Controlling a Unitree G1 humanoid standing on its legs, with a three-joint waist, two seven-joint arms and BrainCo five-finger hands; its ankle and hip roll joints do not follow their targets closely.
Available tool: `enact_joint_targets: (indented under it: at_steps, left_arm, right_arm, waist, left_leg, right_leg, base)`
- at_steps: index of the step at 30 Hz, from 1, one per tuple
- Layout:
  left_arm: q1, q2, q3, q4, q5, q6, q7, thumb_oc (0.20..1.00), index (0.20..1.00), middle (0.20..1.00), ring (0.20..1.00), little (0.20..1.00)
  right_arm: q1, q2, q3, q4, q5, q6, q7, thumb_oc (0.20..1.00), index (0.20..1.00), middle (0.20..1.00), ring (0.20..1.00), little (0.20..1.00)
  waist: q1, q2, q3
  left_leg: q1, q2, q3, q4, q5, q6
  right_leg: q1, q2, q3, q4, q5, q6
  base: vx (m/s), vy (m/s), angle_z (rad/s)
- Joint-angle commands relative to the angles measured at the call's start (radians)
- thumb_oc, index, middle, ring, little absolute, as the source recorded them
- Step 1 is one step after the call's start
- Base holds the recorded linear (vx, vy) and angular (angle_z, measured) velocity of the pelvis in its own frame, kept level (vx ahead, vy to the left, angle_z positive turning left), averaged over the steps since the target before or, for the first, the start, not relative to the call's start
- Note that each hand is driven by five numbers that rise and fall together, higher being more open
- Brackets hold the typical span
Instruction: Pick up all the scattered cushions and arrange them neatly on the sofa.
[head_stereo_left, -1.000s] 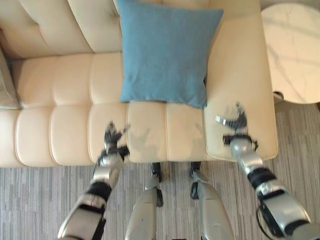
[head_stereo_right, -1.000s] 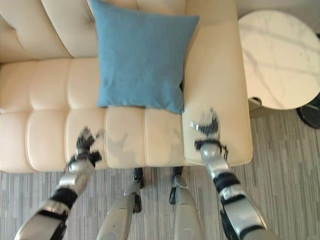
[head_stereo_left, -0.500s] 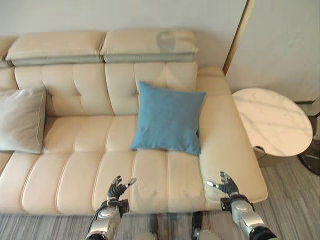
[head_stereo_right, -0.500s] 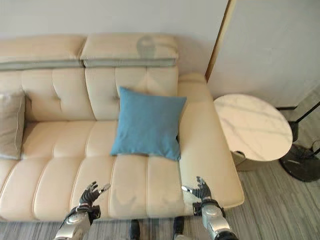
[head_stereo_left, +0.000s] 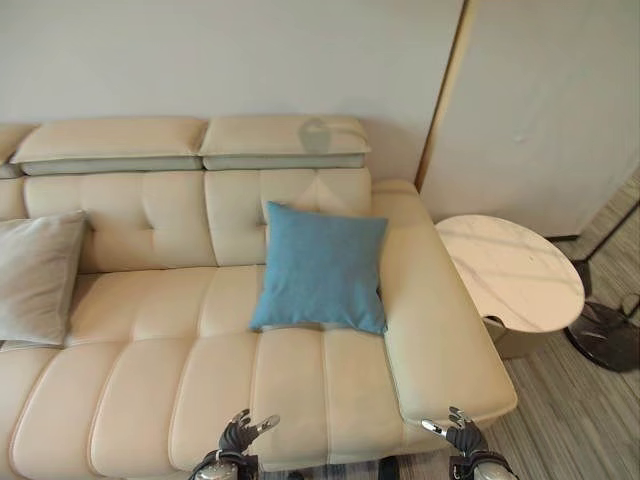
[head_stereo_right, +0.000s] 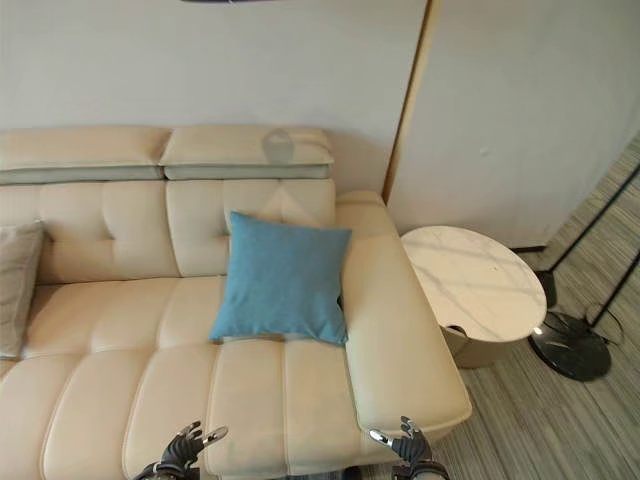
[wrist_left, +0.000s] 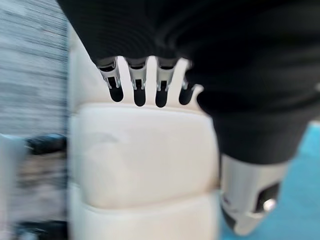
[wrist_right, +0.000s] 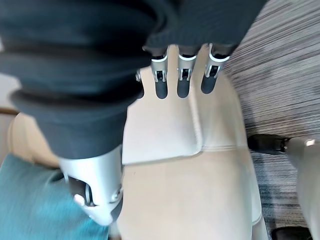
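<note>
On the cream sofa (head_stereo_left: 150, 380), a blue cushion (head_stereo_left: 320, 267) stands upright and leans against the backrest, close to the right armrest. Its lower edge rests on the seat. A grey cushion (head_stereo_left: 35, 280) leans against the backrest at the left end of the sofa, well apart from the blue one.

Both robot hands show at the lower edge of the eye views, above the sofa's front part. The left hand (head_stereo_left: 240, 437) is above the middle seat section, and the right hand (head_stereo_left: 458, 436) is above the right armrest's front corner. The blue cushion lies far from both hands, further back on the seat and between them in the sideways direction. The grey cushion is far to the left of the left hand.

The left hand's fingers (wrist_left: 139, 85) are straight and spread, with the thumb apart, and they hold nothing. The right hand's fingers (wrist_right: 183, 78) are also straight and relaxed, empty, above the sofa leather.

Beside the right armrest stands a round marble side table (head_stereo_left: 510, 272) on the striped floor (head_stereo_right: 560, 420).
</note>
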Motion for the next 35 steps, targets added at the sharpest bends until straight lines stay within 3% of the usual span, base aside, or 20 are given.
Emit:
enact_joint_targets:
  at_steps: [1,3,6,8,9,13,16,18,20,21,22,23,24,26,30,35]
  left_arm:
    - [-0.087,0.011,0.041,-0.036,0.007,-0.044,0.029,1.0,1.0,1.0,1.0,1.0]
    - [-0.07,0.012,0.042,-0.065,-0.01,-0.044,0.017,1.0,1.0,1.0,1.0,1.0]
    - [-0.049,0.011,0.041,-0.091,-0.026,-0.038,0.001,1.0,1.0,1.0,1.0,1.0]
    - [-0.043,0.009,0.04,-0.102,-0.031,-0.035,-0.002,1.0,1.0,1.0,1.0,1.0]
    - [-0.043,0.001,0.051,-0.106,-0.047,-0.033,0.01,1.0,1.0,1.0,1.0,1.0]
    - [-0.053,-0.017,0.046,-0.121,-0.095,-0.028,0.013,1.0,1.0,1.0,1.0,1.0]
    - [-0.052,-0.022,0.036,-0.129,-0.088,-0.024,0.008,1.0,1.0,1.0,1.0,1.0]
    - [-0.05,-0.026,0.028,-0.136,-0.089,-0.027,0.01,1.0,1.0,1.0,1.0,1.0]
    - [-0.037,-0.025,0.034,-0.153,-0.09,-0.026,0.006,1.0,1.0,1.0,1.0,1.0]
    - [-0.036,-0.025,0.034,-0.153,-0.09,-0.026,0.006,1.0,1.0,1.0,1.0,1.0]
    - [-0.025,-0.026,0.034,-0.16,-0.088,-0.024,0.003,1.0,1.0,1.0,1.0,1.0]
    - [-0.025,-0.026,0.035,-0.16,-0.088,-0.024,0.003,1.0,1.0,1.0,1.0,1.0]
    - [-0.02,-0.027,0.036,-0.163,-0.095,-0.022,0.004,1.0,1.0,1.0,1.0,1.0]
    - [-0.016,-0.03,0.032,-0.165,-0.099,-0.017,0.004,1.0,1.0,1.0,1.0,1.0]
    - [-0.02,-0.035,0.005,-0.153,-0.062,-0.007,-0.002,1.0,1.0,1.0,1.0,1.0]
    - [-0.004,-0.034,-0.008,-0.152,-0.031,0.001,-0.005,1.0,1.0,1.0,1.0,1.0]
  right_arm:
    - [-0.088,-0.027,-0.006,-0.042,0.013,-0.055,-0.028,1.0,1.0,1.0,1.0,1.0]
    - [-0.073,-0.03,-0.012,-0.023,0.01,-0.052,-0.02,1.0,1.0,1.0,1.0,1.0]
    - [-0.06,-0.033,-0.018,-0.006,-0.004,-0.042,-0.01,1.0,1.0,1.0,1.0,1.0]
    - [-0.056,-0.036,-0.016,-0.01,-0.015,-0.036,-0.01,1.0,1.0,1.0,1.0,1.0]
    - [-0.069,-0.041,0.005,-0.023,-0.032,-0.029,-0.018,1.0,1.0,1.0,1.0,1.0]
    - [-0.07,-0.064,0.025,-0.07,-0.026,-0.031,-0.019,1.0,1.0,1.0,1.0,1.0]
    - [-0.067,-0.068,0.032,-0.082,-0.021,-0.031,-0.018,1.0,1.0,1.0,1.0,1.0]
    - [-0.077,-0.08,0.044,-0.081,-0.026,-0.029,-0.02,1.0,1.0,1.0,1.0,1.0]
    - [-0.071,-0.081,0.047,-0.091,-0.028,-0.025,-0.009,1.0,1.0,1.0,1.0,1.0]
    - [-0.071,-0.081,0.047,-0.091,-0.028,-0.025,-0.009,1.0,1.0,1.0,1.0,1.0]
    - [-0.066,-0.079,0.052,-0.095,-0.03,-0.021,-0.003,1.0,1.0,1.0,1.0,1.0]
    - [-0.066,-0.079,0.052,-0.095,-0.03,-0.021,-0.003,1.0,1.0,1.0,1.0,1.0]
    - [-0.069,-0.081,0.064,-0.088,-0.033,-0.021,0.001,1.0,1.0,1.0,1.0,1.0]
    - [-0.063,-0.082,0.067,-0.09,-0.034,-0.019,0.006,1.0,1.0,1.0,1.0,1.0]
    - [-0.061,-0.082,0.064,-0.079,-0.034,-0.015,-0.001,1.0,1.0,1.0,1.0,1.0]
    - [-0.058,-0.073,0.073,-0.071,-0.046,-0.008,0.001,1.0,1.0,1.0,1.0,1.0]
  waist:
    - [-0.007,0.062,0.101]
    - [-0.005,0.068,0.094]
    - [-0.003,0.068,0.063]
    - [-0.001,0.062,0.054]
    - [0.014,0.049,0.051]
    - [0.008,0.059,0.084]
    - [0.001,0.066,0.1]
    - [0.011,0.066,0.124]
    - [0.007,0.05,0.118]
    - [0.006,0.05,0.117]
    - [0.008,0.047,0.105]
    - [0.008,0.047,0.104]
    - [0.014,0.043,0.096]
    - [0.004,0.049,0.077]
    - [-0.014,0.068,0.059]
    - [-0.009,0.067,0.041]
  left_leg:
    - [0.013,0.007,-0.035,-0.009,-0.074,0.011]
    - [0.024,0.008,-0.035,-0.009,-0.088,0.009]
    - [0.009,0.003,-0.028,-0.009,-0.079,0.012]
    - [0.001,-0.004,-0.028,-0.009,-0.072,0.01]
    - [-0.028,-0.004,-0.023,-0.009,-0.035,-0.011]
    - [-0.084,0.025,-0.039,-0.009,0.057,-0.054]
    - [-0.094,0.029,-0.05,-0.009,0.071,-0.066]
    - [-0.082,0.016,-0.109,-0.009,0.072,-0.07]
    - [-0.07,0.018,-0.103,0.089,0.002,-0.052]
    - [-0.072,0.018,-0.104,0.09,0.002,-0.052]
    - [-0.047,0.013,-0.122,0.11,-0.033,-0.041]
    - [-0.049,0.013,-0.122,0.11,-0.032,-0.041]
    - [-0.014,0.009,-0.156,0.148,-0.077,-0.032]
    - [0.044,0.024,-0.149,0.115,-0.092,-0.031]
    - [0.091,0.031,-0.137,-0.002,-0.051,-0.049]
    - [0.118,0.021,-0.134,-0.009,-0.081,-0.044]
  right_leg:
    - [0.057,0.046,-0.07,0.176,-0.144,0.022]
    - [0.101,0.038,-0.078,0.257,-0.223,0.009]
    - [0.158,0.053,-0.058,0.312,-0.25,0.006]
    - [0.185,0.07,-0.04,0.299,-0.253,0.008]
    - [0.247,0.096,-0.03,0.163,-0.299,-0.016]
    - [0.249,0.166,-0.031,0.057,-0.276,-0.066]
    - [0.244,0.171,-0.056,0.049,-0.267,-0.07]
    - [0.222,0.157,-0.064,0.065,-0.253,-0.074]
    - [0.202,0.135,-0.066,0.06,-0.233,-0.071]
    - [0.2,0.135,-0.067,0.06,-0.233,-0.071]
    - [0.2,0.129,-0.061,0.047,-0.227,-0.071]
    - [0.198,0.129,-0.062,0.047,-0.227,-0.072]
    - [0.196,0.124,-0.049,0.04,-0.221,-0.074]
    - [0.187,0.125,-0.051,0.037,-0.224,-0.075]
    - [0.185,0.131,-0.076,0.03,-0.214,-0.071]
    - [0.212,0.122,-0.065,-0.002,-0.187,-0.052]
  base:
    - [-0.12,0.039,-0.47]
    - [-0.07,0.004,0.01]
    - [-0.11,-0.075,-0.07]
    - [-0.19,-0.171,-0.25]
    - [-0.35,-0.319,-0.18]
    - [-0.41,-0.324,-0.03]
    - [-0.29,-0.178,0.31]
    - [-0.3,-0.126,0.01]
    - [-0.17,-0.08,-0.02]
    - [-0.11,-0.047,-0.16]
    - [-0.05,-0.021,-0.07]
    - [-0.08,-0.034,0.02]
    - [-0.05,-0.008,-0.09]
    - [-0.04,0.052,-0.04]
    - [-0.02,0.103,0.2]
    - [0.0,0.144,0.05]
